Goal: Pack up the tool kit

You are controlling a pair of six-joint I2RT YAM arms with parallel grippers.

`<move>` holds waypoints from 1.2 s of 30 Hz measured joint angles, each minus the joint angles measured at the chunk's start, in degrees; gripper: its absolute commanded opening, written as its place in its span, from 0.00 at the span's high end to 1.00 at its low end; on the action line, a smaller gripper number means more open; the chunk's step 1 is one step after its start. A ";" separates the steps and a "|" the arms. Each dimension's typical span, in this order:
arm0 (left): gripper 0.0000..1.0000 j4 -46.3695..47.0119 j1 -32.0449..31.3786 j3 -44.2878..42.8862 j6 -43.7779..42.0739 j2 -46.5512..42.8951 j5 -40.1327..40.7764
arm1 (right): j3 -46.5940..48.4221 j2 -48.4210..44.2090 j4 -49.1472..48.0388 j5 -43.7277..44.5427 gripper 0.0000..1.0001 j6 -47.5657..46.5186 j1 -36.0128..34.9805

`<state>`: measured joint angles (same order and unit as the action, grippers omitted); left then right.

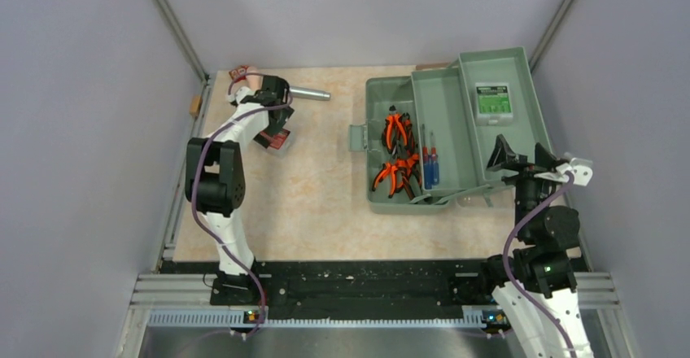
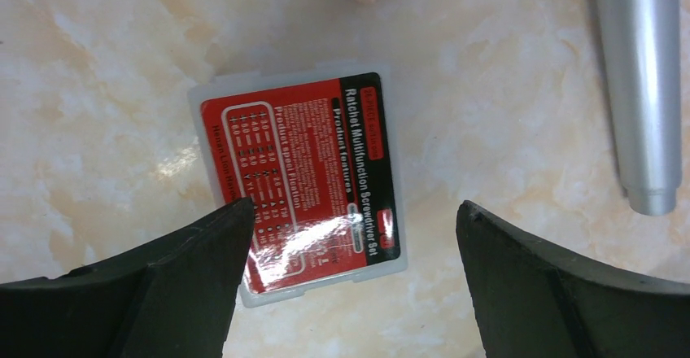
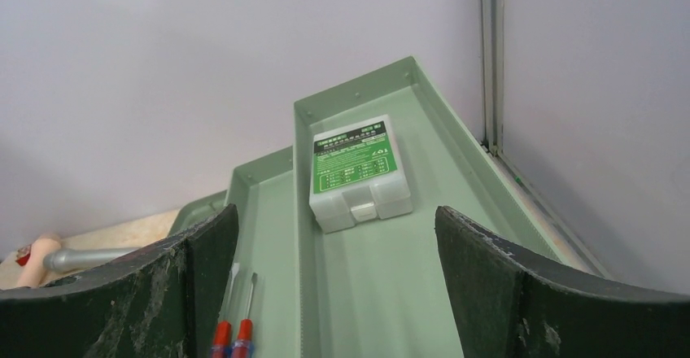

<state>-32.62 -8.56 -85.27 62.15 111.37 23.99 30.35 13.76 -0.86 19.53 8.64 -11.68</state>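
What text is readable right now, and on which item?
"Ratchet Multifunction Screwdriver Set": on the red-labelled box.
"Product features": same label.
The rest of that label is too small to read.
Green-labelled box: print too small and blurred to read.

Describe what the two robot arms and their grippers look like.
The left arm and right arm have white links, bulky black joints and a purple cable trailing along each. The left gripper has clean matte-black wedge-shaped fingers; the right gripper has the same fingers, scuffed with pale scratches. A small green light glows on the right arm.
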 measured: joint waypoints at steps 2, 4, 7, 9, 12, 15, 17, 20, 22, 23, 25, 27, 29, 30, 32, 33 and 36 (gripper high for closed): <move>0.01 -2.43 0.00 -1.03 1.27 0.46 1.01 | 0.00 -0.15 -0.07 0.04 0.11 -0.09 -0.15; 0.01 -4.35 0.00 -1.57 2.36 0.55 2.12 | 0.00 -0.33 -0.11 0.22 0.11 -0.11 -0.20; 0.01 -8.20 0.07 -1.73 3.26 0.55 4.04 | -0.20 -0.72 -0.42 0.35 0.11 -0.11 -0.20; 0.01 -9.70 0.13 -1.75 3.30 0.55 4.63 | -0.46 -0.98 -0.46 0.39 0.11 -0.09 -0.22; 0.01 -10.88 0.22 -2.69 2.45 0.98 4.92 | -0.50 -1.05 -0.46 0.39 0.11 -0.11 -0.22; 0.01 -11.50 0.24 -6.56 1.01 3.39 4.76 | -0.74 -1.53 -0.42 0.44 0.11 -0.13 -0.22; 0.01 -11.41 0.24 -8.72 0.33 5.20 4.48 | -0.74 -1.79 -0.48 0.55 0.11 -0.15 -0.22; 0.01 -12.11 0.22 -10.62 -0.74 7.02 4.76 | -0.74 -2.12 -0.48 0.81 0.11 -0.28 -0.33; 0.01 -12.85 0.24 -11.28 -0.76 7.45 4.81 | -0.74 -2.16 -0.59 0.92 0.10 -0.55 -0.33; 0.01 -13.14 0.24 -11.47 -0.74 7.58 4.85 | -0.74 -2.16 -0.59 1.01 0.10 -0.61 -0.33; 0.01 -13.66 0.22 -11.87 -0.57 7.82 4.98 | -0.74 -2.16 -0.70 1.11 0.10 -0.68 -0.35; 0.01 -14.34 0.24 -12.07 -0.20 7.91 5.01 | -0.74 -2.16 -0.85 1.27 0.10 -0.70 -0.48; 0.01 -16.04 0.28 -12.07 0.57 8.22 4.96 | -0.74 -2.16 -0.87 1.31 0.10 -0.70 -0.57; 0.01 -16.61 0.28 -12.07 1.07 8.44 4.79 | -0.74 -2.16 -0.87 1.33 0.10 -0.70 -0.59; 0.01 -17.05 0.28 -12.11 1.79 8.50 4.79 | -0.74 -2.16 -0.90 1.42 0.10 -0.70 -0.59; 0.01 -17.42 0.28 -12.20 2.05 8.50 4.76 | -0.74 -2.16 -0.87 1.44 0.10 -0.70 -0.59; 0.01 -17.77 0.28 -12.35 2.29 8.55 4.39 | -0.74 -2.19 -0.90 1.46 0.10 -0.70 -0.59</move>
<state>-50.39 -8.27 -97.62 64.45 119.92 28.38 29.61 11.57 -1.76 20.99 7.94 -12.27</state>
